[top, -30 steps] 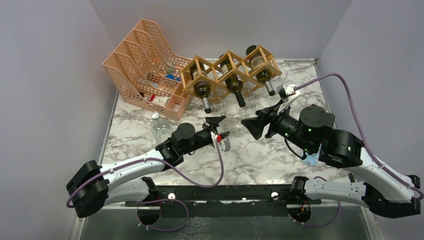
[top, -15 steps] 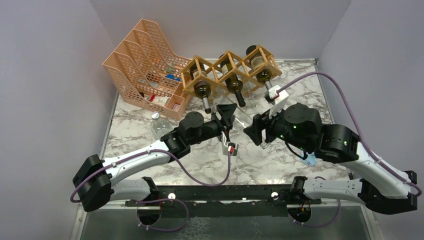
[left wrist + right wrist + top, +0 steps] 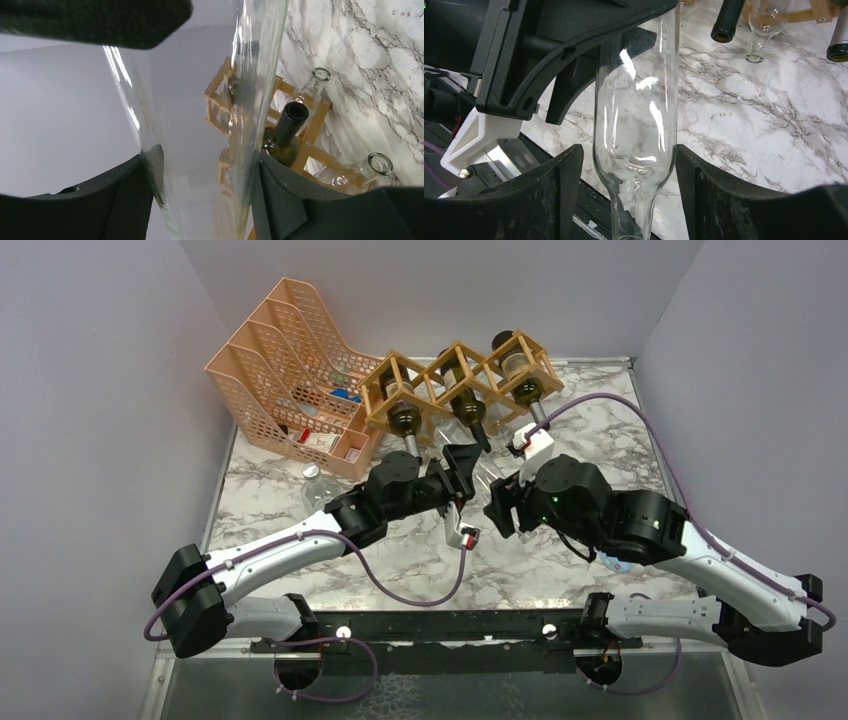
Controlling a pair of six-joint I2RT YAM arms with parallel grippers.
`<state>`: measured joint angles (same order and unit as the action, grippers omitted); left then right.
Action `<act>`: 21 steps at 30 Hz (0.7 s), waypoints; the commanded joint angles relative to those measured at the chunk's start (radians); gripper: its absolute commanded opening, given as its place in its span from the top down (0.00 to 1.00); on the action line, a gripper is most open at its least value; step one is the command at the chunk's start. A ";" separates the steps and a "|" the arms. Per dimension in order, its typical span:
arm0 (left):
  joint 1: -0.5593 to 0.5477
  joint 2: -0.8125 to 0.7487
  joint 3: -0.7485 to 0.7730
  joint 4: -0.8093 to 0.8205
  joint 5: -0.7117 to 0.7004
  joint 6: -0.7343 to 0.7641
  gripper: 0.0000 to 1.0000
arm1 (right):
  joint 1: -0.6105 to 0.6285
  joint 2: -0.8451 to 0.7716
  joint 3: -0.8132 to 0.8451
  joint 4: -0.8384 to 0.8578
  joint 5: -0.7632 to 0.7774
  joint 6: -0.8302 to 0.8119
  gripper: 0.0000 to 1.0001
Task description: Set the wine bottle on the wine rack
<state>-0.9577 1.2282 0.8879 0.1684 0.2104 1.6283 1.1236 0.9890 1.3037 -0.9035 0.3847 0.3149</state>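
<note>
Top external: pale label [image 3: 514, 362], illegible, inside wine rack [image 3: 433, 370].

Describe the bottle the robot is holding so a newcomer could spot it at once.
Find the wooden rack at the back of the marble table. Just in front of it, the left claw clamps a clear glass bottle, the right claw flanking it. The dark bottles lie in the rack and a small bottle stands by the peach organizer; only this one is held.

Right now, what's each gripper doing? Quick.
Left gripper: closed on the clear wine bottle.
Right gripper: open, fingers straddling the same bottle, not clamped on it.
</note>
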 commanded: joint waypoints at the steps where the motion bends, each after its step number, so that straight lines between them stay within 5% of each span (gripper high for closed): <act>1: -0.005 -0.013 0.071 0.059 0.040 0.020 1.00 | 0.005 0.025 -0.031 0.059 0.008 0.029 0.30; 21: -0.006 -0.035 0.069 0.047 0.069 -0.008 1.00 | 0.005 0.072 -0.080 0.127 0.027 0.028 0.23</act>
<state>-0.9558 1.2282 0.9031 0.1009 0.2115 1.6341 1.1240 1.0435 1.2400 -0.8341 0.4179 0.3248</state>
